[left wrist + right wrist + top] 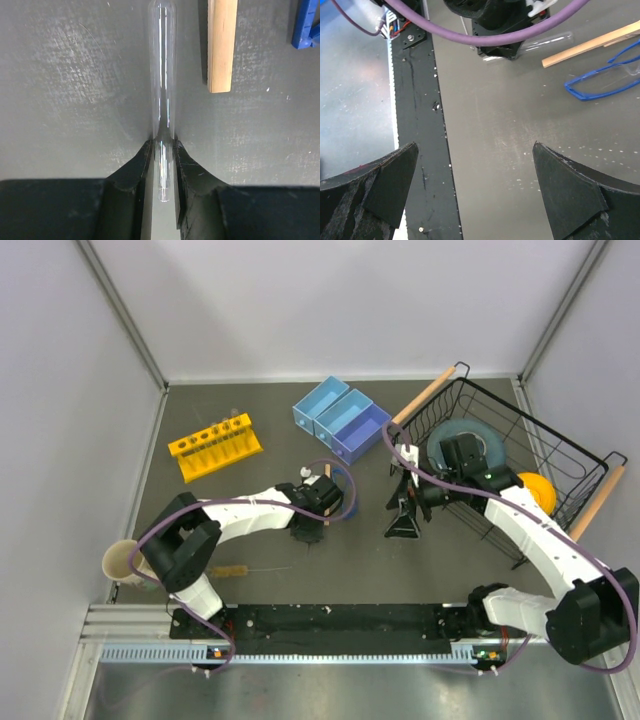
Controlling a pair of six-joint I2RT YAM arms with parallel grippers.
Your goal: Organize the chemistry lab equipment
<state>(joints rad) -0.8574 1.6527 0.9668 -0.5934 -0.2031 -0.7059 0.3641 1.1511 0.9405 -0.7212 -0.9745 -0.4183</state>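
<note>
My left gripper is shut on a thin clear glass tube, gripped near one end; the tube points away, low over the grey table. The tube also shows in the right wrist view. A short flat wooden stick lies just right of the tube. Blue-framed safety glasses lie beyond the stick. Several tubes stand in a yellow rack. A tan bristle brush lies at the front left. My right gripper is open and empty above the table.
Three blue bins sit at the back centre. A black wire basket at the right holds a grey-blue plate and a yellow bowl. A tan cup stands at the front left.
</note>
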